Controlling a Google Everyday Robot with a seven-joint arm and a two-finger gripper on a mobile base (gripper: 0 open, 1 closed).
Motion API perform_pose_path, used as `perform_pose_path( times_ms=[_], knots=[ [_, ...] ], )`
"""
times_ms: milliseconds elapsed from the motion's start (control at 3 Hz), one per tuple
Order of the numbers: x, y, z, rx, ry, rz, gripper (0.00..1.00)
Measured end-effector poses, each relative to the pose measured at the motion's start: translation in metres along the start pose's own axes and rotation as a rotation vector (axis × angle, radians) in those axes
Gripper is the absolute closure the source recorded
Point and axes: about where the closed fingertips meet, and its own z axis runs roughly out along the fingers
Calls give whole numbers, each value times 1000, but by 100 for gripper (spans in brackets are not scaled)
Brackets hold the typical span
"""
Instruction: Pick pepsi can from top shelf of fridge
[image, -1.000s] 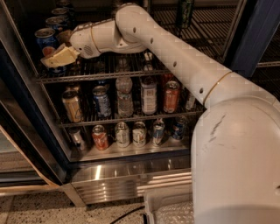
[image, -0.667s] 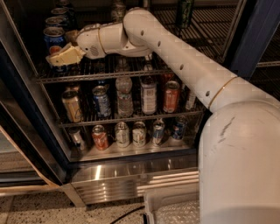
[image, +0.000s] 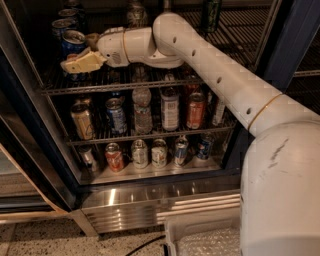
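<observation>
— Where's the pepsi can (image: 73, 44)?
— Upper left, at the top shelf's (image: 160, 82) front. The gripper (image: 80, 54) reaches in level beside it, probably for a side grasp. The jaws are closed.

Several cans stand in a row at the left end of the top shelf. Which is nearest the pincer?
The frontmost can, blue with a silver lid, just behind the pincer at the top shelf's front edge; the other cans stand deeper inside.

Blue, silver-lidded pepsi can (image: 73, 44) stands upright, jaws seemingly touching it, left on the top shelf (image: 131, 83).
</observation>
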Motion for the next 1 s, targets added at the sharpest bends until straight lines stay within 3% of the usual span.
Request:
perform_pose_path(
  times_ms=[667,1000],
  knots=[
    [-51,-5,-21,-1,-13,-91,100],
    [-50,-3,-33,6,-9,-87,100]
  ],
)
